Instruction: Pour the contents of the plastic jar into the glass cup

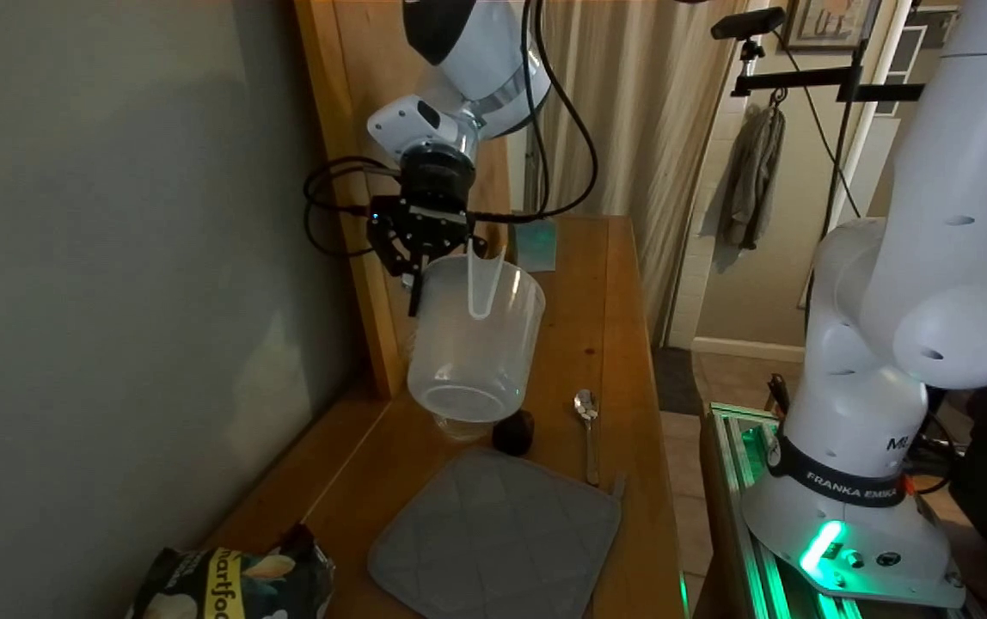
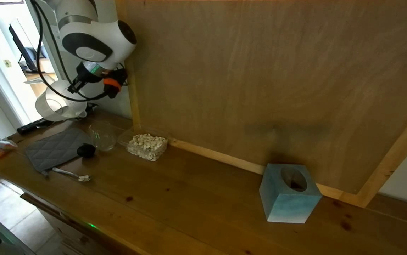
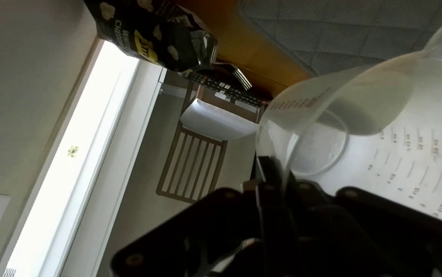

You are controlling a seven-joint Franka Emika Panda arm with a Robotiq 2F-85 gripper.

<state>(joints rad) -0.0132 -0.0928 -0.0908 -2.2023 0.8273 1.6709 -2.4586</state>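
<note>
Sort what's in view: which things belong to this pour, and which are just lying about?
For the pour:
plastic jug, held at the rim
gripper, shut on it
glass cup

Lying about:
pot holder
spoon
tub of flakes
tissue box
popcorn bag
fork
remote control
dark lump, unclear what

In an exterior view, the glass tumbler is mostly hidden by the plastic measuring jug, and the popcorn bag is cut by the bottom edge. In the wrist view, the jug is cut off at right and the gripper is blurred. The small dark lump cannot be identified.
</note>
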